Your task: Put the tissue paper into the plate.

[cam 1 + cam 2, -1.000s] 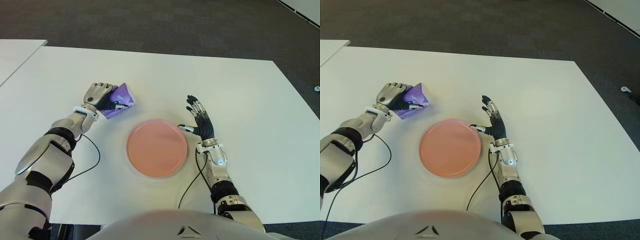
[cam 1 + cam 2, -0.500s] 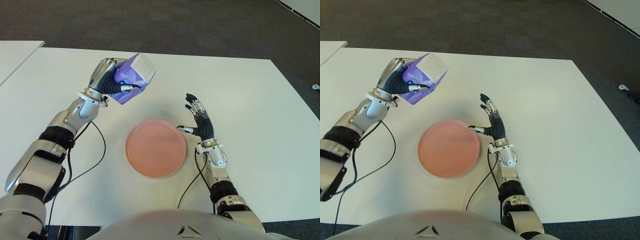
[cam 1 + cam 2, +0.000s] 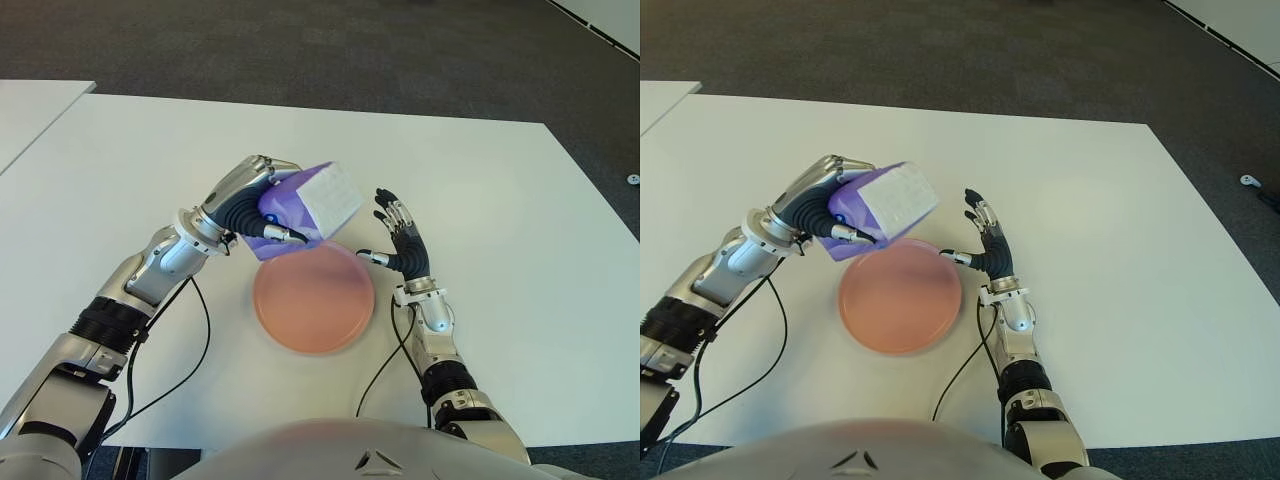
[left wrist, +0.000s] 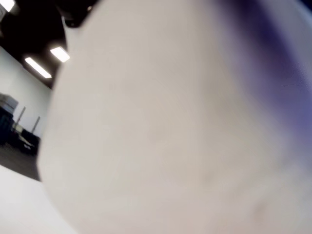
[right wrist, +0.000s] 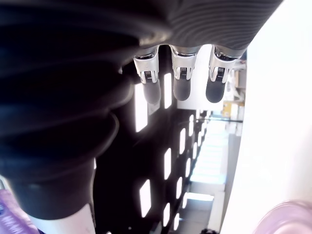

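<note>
**Tissue pack held over the far edge of the plate**

The pink plate is sitting on the white bench, nearest the robot's body. Just to its right, the right hand is standing with its fingers spread wide and holding nothing, thumb tip close to the plate's rim. Farther back, the left hand is gripping the purple tissue pack, its fingers curling around the pack's purple side. The pack is in the air, tilted, white end facing up, hanging above the plate's far left edge.
</note>
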{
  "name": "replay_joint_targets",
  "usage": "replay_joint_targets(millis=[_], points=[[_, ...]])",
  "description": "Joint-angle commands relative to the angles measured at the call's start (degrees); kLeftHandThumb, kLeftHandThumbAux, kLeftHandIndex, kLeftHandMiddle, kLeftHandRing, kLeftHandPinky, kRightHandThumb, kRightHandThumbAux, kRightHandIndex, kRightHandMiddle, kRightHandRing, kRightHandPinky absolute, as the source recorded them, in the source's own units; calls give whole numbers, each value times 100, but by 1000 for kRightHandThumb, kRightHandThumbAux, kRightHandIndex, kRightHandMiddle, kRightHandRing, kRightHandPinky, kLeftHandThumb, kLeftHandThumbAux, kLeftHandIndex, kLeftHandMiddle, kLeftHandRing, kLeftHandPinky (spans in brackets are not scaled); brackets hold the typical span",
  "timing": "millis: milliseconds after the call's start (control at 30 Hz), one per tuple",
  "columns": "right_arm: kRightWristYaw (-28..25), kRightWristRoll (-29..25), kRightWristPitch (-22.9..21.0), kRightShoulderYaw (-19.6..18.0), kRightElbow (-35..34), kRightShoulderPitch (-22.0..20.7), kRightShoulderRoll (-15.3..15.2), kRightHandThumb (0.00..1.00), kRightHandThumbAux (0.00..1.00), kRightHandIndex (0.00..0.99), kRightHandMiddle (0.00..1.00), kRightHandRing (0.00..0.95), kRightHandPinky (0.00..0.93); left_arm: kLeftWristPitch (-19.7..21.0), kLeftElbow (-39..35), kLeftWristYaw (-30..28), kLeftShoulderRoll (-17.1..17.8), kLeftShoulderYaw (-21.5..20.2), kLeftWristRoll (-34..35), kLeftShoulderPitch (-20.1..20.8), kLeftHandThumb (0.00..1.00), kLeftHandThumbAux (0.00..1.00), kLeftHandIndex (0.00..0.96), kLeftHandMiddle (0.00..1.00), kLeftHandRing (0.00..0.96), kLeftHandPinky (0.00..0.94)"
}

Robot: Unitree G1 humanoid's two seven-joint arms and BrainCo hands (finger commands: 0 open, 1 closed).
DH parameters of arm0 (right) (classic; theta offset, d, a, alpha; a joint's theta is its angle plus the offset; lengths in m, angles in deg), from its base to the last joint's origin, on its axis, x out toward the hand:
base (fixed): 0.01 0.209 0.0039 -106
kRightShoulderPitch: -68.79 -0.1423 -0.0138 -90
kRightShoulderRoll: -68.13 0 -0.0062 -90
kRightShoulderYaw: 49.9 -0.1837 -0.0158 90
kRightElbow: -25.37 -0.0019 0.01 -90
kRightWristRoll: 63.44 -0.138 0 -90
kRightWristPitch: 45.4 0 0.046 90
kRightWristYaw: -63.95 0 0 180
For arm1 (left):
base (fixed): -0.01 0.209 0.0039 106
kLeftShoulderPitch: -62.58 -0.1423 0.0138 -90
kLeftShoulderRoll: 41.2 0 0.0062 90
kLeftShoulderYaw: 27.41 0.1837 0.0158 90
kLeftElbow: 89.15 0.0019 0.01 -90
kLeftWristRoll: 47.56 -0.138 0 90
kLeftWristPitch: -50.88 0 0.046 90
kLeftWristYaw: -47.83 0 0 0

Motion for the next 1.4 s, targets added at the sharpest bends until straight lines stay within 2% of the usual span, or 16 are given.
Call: replay_joint_targets(millis=[33,233,433,700,967,1167,1233,1300,1400], points=[[118,-159,-442,-148,964,967,156,0,877,0,0,0,0,124,-448,-825,24,71,338,-204,851,665,410,541,831,825],[371,-94,-747,-167,827,963,285,0,872,0,0,0,0,97,-534,-1264,-67,90,257,-267,851,665,409,539,830,820],[758,38,-1065,-144,675,989,352,34,831,0,0,0,0,262,-774,-1594,-13,56,-27,-397,850,666,406,535,824,800],[1273,167,-1649,-105,452,1004,421,97,756,0,0,0,0,523,-1102,-1914,96,30,-753,-515,849,668,402,531,811,783],[1607,232,-2013,-50,182,1082,481,101,731,0,0,0,0,303,-821,-1457,-76,30,-1687,-522,850,669,397,534,814,785],[1671,227,-2132,-11,23,1143,506,96,717,0,0,0,0,215,-647,-1218,-115,72,-2197,-465,850,670,396,536,816,794],[1686,223,-2173,-1,-22,1151,514,96,715,0,0,0,0,136,-268,-920,-196,184,-2571,-289,850,670,395,536,817,795],[1708,218,-2245,2,-81,1166,527,97,715,0,0,0,0,138,404,-191,-349,478,-3330,-73,850,671,395,535,818,796],[1765,195,-2412,-19,-174,1186,549,89,725,0,0,0,0,410,945,673,-413,879,-4290,56,850,670,394,535,820,806]])
